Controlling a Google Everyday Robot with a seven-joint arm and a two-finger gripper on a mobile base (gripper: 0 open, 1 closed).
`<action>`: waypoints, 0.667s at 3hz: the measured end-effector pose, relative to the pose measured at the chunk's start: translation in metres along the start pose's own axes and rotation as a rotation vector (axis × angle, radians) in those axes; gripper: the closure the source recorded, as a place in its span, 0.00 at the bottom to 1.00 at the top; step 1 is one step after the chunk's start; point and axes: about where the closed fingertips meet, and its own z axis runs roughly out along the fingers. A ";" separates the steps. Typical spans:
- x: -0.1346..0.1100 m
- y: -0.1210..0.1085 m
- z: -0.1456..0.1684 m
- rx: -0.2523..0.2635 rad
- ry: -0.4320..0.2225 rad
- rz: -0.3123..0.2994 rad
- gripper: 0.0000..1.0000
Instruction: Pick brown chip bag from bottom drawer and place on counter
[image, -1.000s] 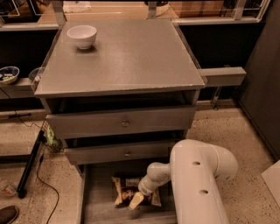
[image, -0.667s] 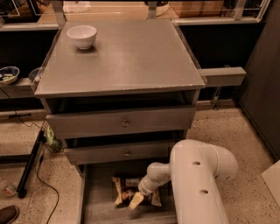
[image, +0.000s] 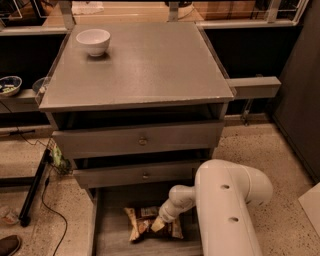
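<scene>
Gripper (image: 159, 223), the pale tip of the robot's thick white arm (image: 227, 210), sits low inside the pulled-out bottom drawer, right against the bag. Whether it is spread or clamped cannot be told, since its end merges with the crinkled packet beneath it. Going from the left, a small dark patterned bowl (image: 9, 85) rests on a side shelf beside the cabinet, apart from the work. Next, a round white ceramic bowl (image: 93, 41) stands near the far left corner of the counter (image: 150, 70), the flat matte grey cabinet top. That puts it well away from the near edge, where a bag lifted from below would most easily land. Under the top, the two upper grey drawers (image: 110, 142) with small round knobs look only slightly ajar. The bottom drawer (image: 112, 236), a wide shallow grey tray, is drawn out furthest, presumably so the arm can reach in from above. On its floor, near the middle, the brown chip bag (image: 140, 227), a crinkly cream-tan packet with a dark brown band, lies flat and touches the gripper. The grasp looks like the step in hand, with the lift not yet begun.
</scene>
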 end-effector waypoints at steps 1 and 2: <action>0.000 0.000 0.000 0.000 0.000 0.000 0.72; 0.000 0.000 0.000 0.000 0.000 0.000 0.95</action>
